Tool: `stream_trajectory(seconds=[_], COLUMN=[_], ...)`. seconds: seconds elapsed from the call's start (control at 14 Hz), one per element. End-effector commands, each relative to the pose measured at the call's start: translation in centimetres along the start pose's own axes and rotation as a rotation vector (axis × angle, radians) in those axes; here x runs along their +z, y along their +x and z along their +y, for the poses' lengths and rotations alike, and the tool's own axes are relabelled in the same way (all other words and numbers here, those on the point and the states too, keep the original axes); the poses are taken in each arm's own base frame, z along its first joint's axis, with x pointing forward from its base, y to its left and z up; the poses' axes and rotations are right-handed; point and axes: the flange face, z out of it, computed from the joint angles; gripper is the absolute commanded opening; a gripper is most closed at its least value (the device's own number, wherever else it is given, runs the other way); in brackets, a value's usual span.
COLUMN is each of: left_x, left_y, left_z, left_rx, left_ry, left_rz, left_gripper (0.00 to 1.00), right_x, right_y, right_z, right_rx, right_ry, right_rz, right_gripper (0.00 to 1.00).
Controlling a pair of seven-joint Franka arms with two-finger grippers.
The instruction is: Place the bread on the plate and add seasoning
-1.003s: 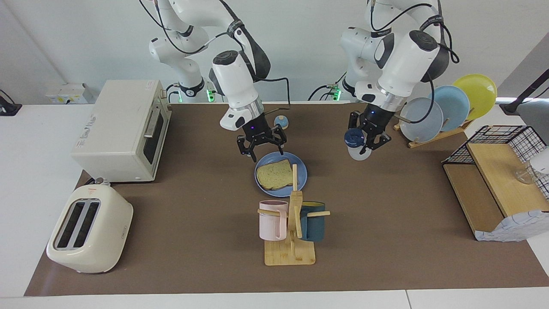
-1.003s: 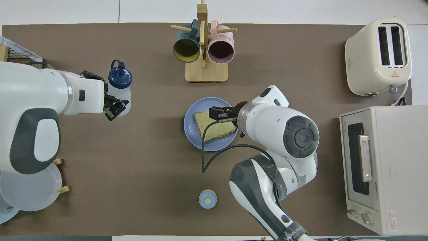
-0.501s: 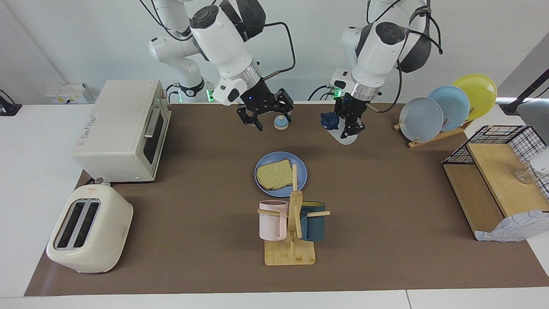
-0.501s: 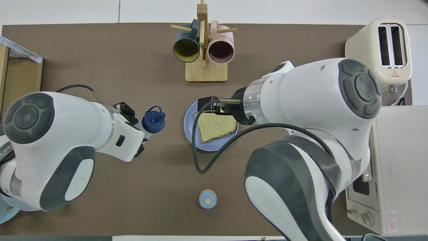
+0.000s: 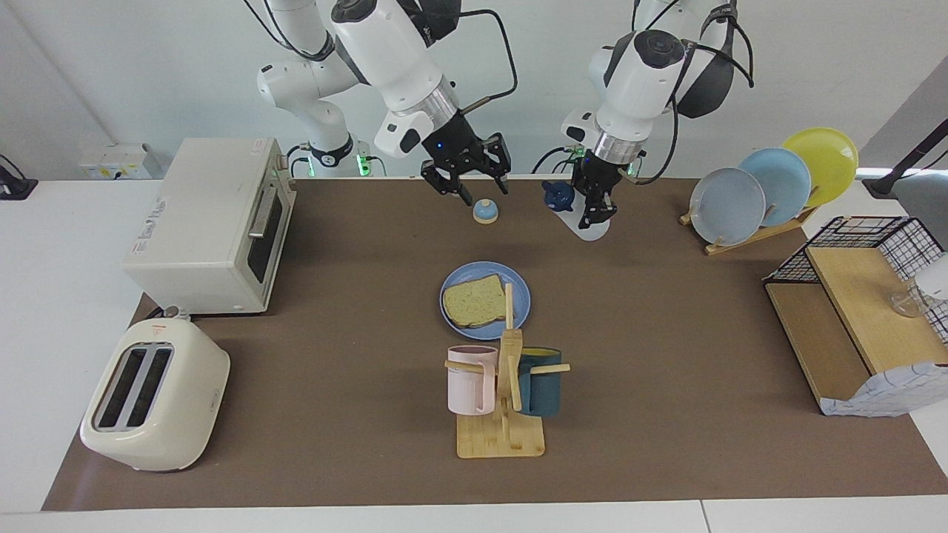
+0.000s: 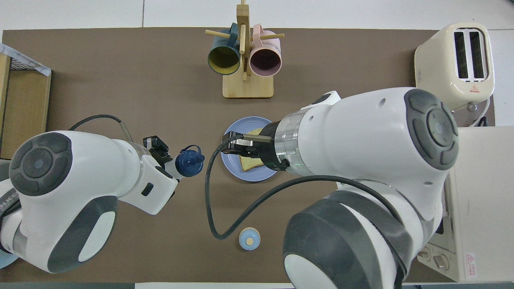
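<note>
The bread (image 5: 474, 302) lies flat on the blue plate (image 5: 522, 314) in the middle of the table. In the overhead view my raised right arm covers part of the bread (image 6: 251, 162) and the plate (image 6: 241, 173). My right gripper (image 5: 483, 189) hangs high in the air over the plate's edge, its fingers apart and holding nothing. My left gripper (image 5: 598, 211) is shut on the seasoning (image 5: 592, 231), a white bottle with a navy cap. It is held in the air, tilted, cap toward the right arm's end. From overhead the seasoning's cap (image 6: 188, 162) shows beside the plate.
A blue-domed bell (image 5: 485, 212) sits nearer to the robots than the plate. A wooden mug rack (image 5: 503, 385) with a pink and a teal mug stands just farther out. Toaster oven (image 5: 215, 222), toaster (image 5: 155, 392), plate rack (image 5: 770, 185) and a wire basket shelf (image 5: 859, 311) line the ends.
The right gripper has risen higher above the plate. The left gripper has carried the seasoning toward the table's middle.
</note>
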Motion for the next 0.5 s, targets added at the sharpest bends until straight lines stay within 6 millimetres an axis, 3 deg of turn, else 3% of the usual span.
stream_trajectory(seconds=[0.0, 0.14, 0.43], left_x=[-0.1, -0.2, -0.2], left_y=[-0.4, -0.2, -0.2], left_z=[0.9, 1.1, 1.1], left_rx=[0.03, 0.034, 0.032], left_ry=[0.009, 0.011, 0.013], left_rz=[-0.007, -0.005, -0.005], left_gripper=[0.0, 0.0, 0.0], right_x=[0.3, 0.8, 1.1], right_y=[-1.2, -2.2, -2.3], right_z=[-1.4, -2.9, -3.3], right_rx=[0.02, 0.032, 0.044], right_ry=[0.025, 0.056, 0.081], right_rz=[-0.015, 0.015, 0.049], right_gripper=[0.5, 0.46, 0.37])
